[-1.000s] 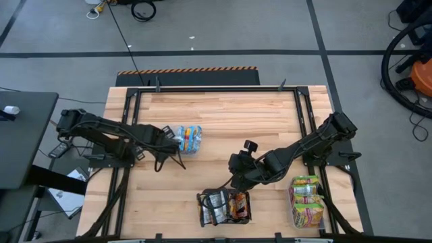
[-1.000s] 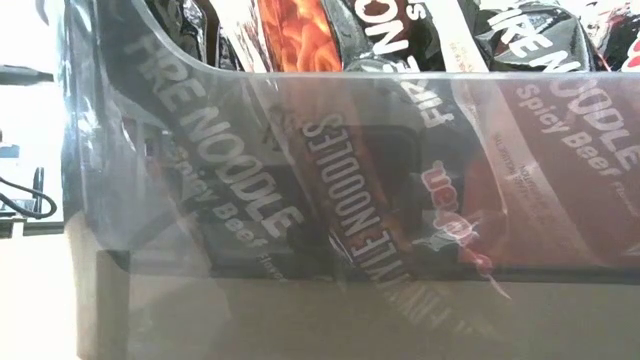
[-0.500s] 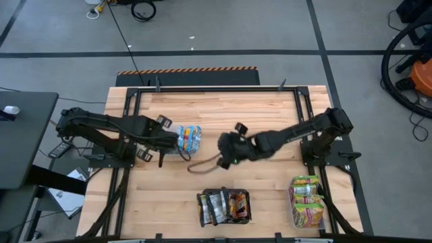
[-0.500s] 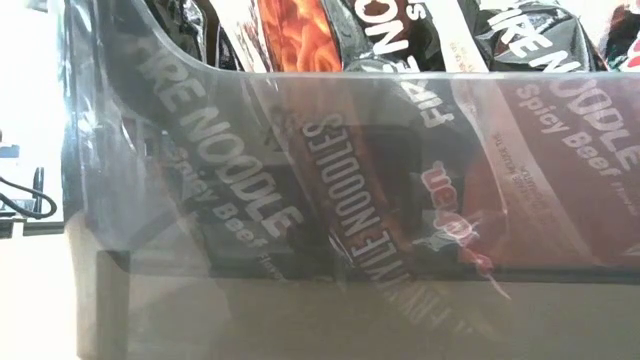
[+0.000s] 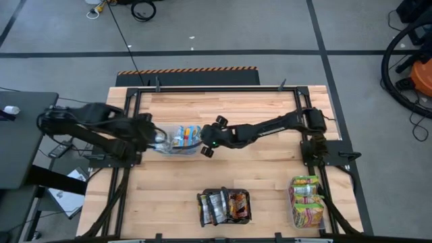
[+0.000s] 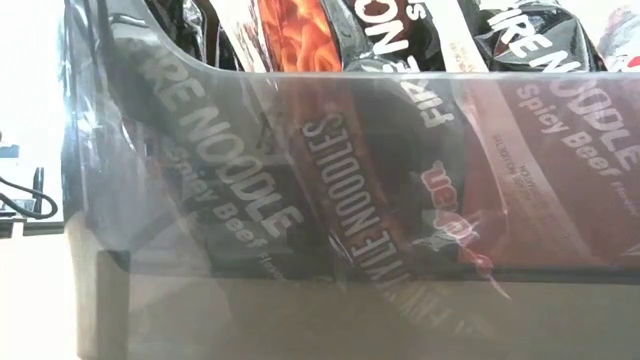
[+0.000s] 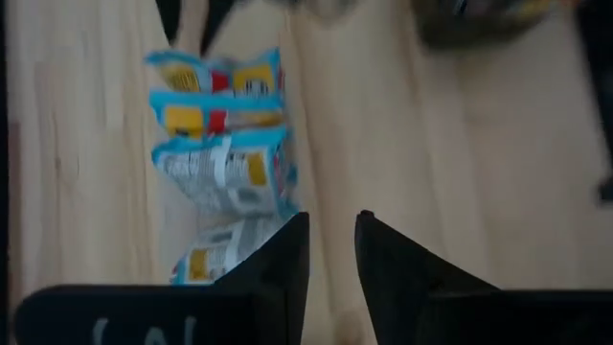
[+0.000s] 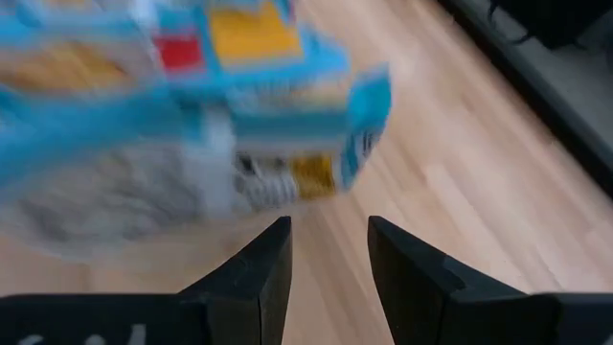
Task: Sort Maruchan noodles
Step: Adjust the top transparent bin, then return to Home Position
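Several blue-silver noodle packets lie in a row on the table left of centre; they also show in the left wrist view and the right wrist view. My left gripper is high above their left end, open by a narrow gap. My right gripper is at their right end, open, with the packets just beyond its fingertips. Dark brown-black packets stand in a clear tub at the near edge. Yellow-green packets lie near right. My left gripper is high above the blue packets and does not touch them. Nothing lies between its fingers.
The clear tub's wall fills the low view and hides both arms there. Dark frame rails run along the table's left, right and far sides. Bare wood lies between the blue packets and the far edge.
My right gripper has swung from above the dark packets' tub at the near edge toward the far left, up to the right end of the blue packets. My left arm has drawn back a little toward the table's left edge.
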`<action>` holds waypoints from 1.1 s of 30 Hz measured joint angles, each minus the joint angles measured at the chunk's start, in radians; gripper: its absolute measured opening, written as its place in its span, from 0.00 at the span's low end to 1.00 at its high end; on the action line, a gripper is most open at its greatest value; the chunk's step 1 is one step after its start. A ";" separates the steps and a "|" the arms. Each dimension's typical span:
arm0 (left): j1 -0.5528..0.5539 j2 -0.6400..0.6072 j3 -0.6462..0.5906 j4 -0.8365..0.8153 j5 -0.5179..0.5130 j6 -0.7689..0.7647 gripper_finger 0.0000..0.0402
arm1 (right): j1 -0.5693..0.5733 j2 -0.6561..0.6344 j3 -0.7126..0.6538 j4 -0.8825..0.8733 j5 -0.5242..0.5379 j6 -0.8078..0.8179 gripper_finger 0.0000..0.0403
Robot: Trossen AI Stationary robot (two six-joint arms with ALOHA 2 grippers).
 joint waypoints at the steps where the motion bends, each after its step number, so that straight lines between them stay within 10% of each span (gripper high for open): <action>1: -0.004 -0.026 0.000 0.016 0.001 -0.024 0.23 | -0.006 0.014 0.000 -0.004 -0.003 -0.001 0.36; 8: -0.029 -0.153 0.000 0.100 -0.004 -0.084 0.23 | -0.019 0.082 0.000 0.030 -0.017 -0.008 0.36; 25: -0.030 -0.162 0.000 0.490 -0.011 0.093 0.23 | -0.051 0.363 0.000 0.797 -0.203 -0.111 0.36; 33: -0.030 -0.152 -0.002 0.584 -0.008 0.124 0.23 | -0.020 0.260 0.000 0.579 -0.211 -0.115 0.36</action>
